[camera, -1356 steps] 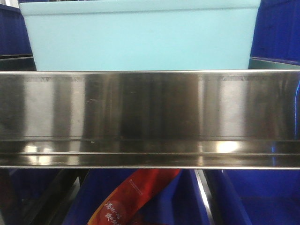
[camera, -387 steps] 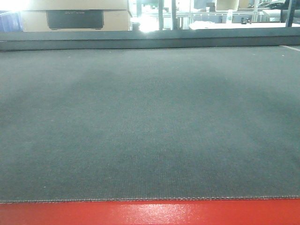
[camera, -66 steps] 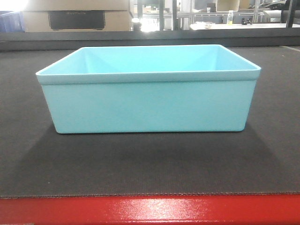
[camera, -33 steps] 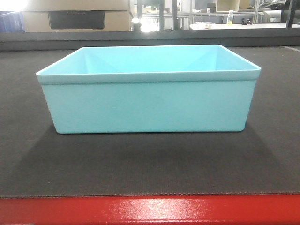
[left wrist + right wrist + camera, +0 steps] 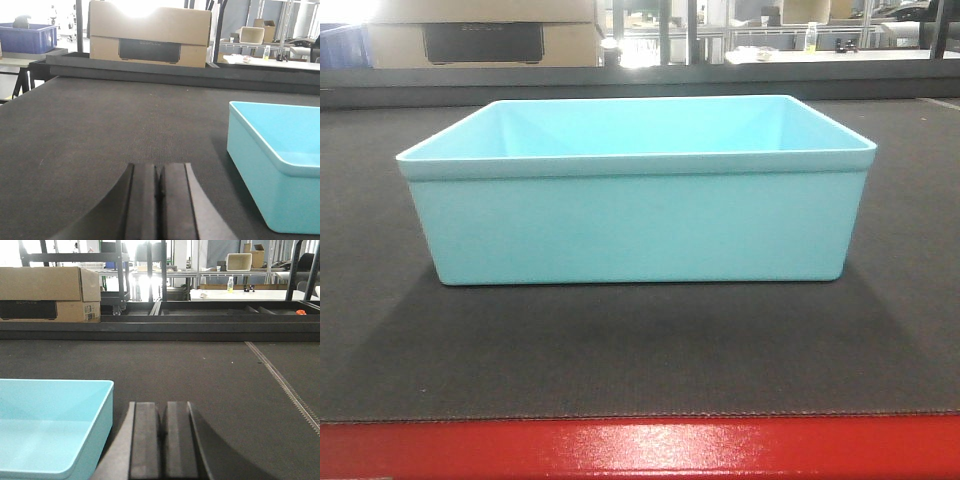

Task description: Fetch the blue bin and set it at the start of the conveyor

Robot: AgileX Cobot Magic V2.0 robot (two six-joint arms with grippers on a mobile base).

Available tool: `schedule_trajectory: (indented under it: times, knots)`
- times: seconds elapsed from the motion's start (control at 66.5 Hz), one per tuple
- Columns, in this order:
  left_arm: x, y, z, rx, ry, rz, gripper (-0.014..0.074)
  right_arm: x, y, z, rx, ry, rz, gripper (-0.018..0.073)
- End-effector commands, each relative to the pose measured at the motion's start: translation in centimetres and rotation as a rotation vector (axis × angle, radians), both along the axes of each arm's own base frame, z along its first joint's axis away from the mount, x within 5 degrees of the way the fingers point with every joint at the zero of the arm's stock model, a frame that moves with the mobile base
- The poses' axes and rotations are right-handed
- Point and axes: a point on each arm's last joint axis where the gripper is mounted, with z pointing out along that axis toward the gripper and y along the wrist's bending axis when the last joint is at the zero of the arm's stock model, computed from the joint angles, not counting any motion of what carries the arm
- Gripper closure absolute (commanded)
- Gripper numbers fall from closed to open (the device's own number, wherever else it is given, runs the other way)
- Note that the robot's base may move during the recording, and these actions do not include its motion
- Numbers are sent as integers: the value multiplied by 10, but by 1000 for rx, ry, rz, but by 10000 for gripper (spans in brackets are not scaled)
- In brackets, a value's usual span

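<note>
Turquoise plastic forms the rectangular blue bin (image 5: 638, 225), a smooth-walled tub with rounded corners and a thin flared rim, which is seen standing upright on the dark grey textured belt of the conveyor start (image 5: 620, 350). In the front-facing view the whole near wall of the bin is shown, together with the red painted frame edge (image 5: 640, 450) that runs along the bottom of the picture just in front of the belt end; neither gripper is visible there. The red edge is not shown in either wrist view.

In the left wrist view the left gripper (image 5: 159, 200) is seen low over the belt, with its two dark pads pressed together and nothing between them. The bin lies to its right, near but apart from it. A brown cardboard box (image 5: 149, 35) and a dark blue crate (image 5: 31, 39) are seen beyond the far end of the belt.

In the right wrist view the right gripper (image 5: 161, 440) is likewise seen with its pads closed against each other and empty. One corner of the bin is shown to its left, just beside it; contact cannot be determined. A stitched seam (image 5: 285, 385) crosses the belt on the right.

The interior of the bin is seen bare in all three views.
</note>
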Motion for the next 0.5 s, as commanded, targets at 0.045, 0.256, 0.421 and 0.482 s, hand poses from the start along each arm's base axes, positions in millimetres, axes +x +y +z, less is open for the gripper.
schedule_trajectory:
  times: [0.045,0.256,0.421,0.482]
  knots:
    - [-1,0,3,3,-33,5,707,-1,0,3,-15,-30,-5,721]
    - [-1,0,3,3,-33,5,707,-1,0,3,-15,-30,-5,721]
    - [-1,0,3,3,-33,5,707,-1,0,3,-15,-30,-5,721]
    - [-1,0,3,3,-33,5,707,-1,0,3,-15,-30,-5,721]
